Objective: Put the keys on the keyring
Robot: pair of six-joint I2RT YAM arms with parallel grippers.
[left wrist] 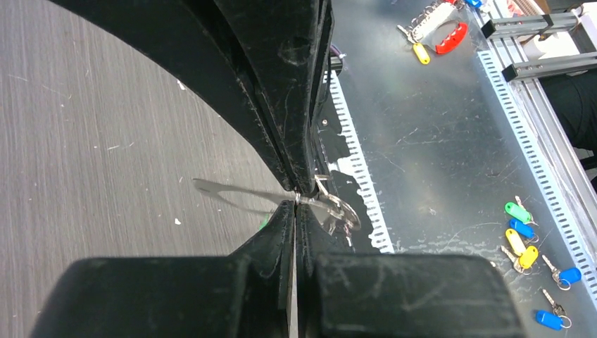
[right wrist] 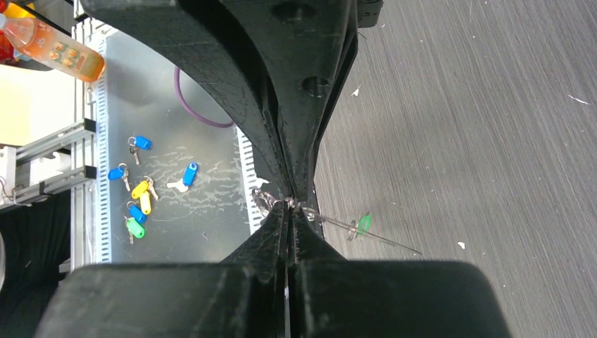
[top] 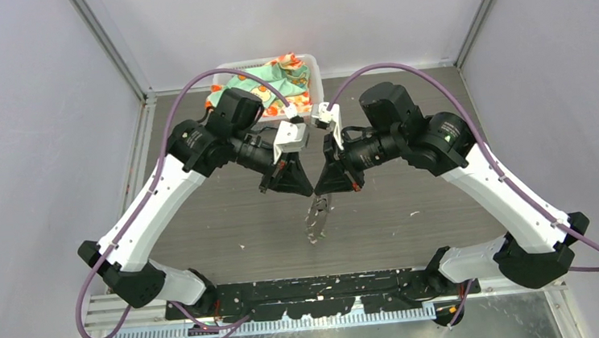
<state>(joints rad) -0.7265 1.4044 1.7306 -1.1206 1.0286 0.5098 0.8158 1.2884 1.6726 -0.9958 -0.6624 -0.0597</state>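
Both grippers meet tip to tip above the middle of the table. My left gripper (top: 306,191) (left wrist: 296,201) is shut on the keyring (left wrist: 225,190), a thin silver loop seen edge-on. My right gripper (top: 322,190) (right wrist: 288,205) is shut on the same keyring (right wrist: 394,243) right beside it. The loop hangs below the fingertips in the top view (top: 315,220). The green-headed key (right wrist: 363,224) sits at the loop's wire with its small ring around it; only a green sliver (left wrist: 264,222) shows in the left wrist view. The black-headed key cannot be made out.
A white basket (top: 314,61) with a colourful cloth stands at the back of the table. Beyond the table's near edge, on the metal floor, lie several loose keys with coloured tags (left wrist: 524,236) (right wrist: 137,204). An orange bottle (right wrist: 56,53) lies further out.
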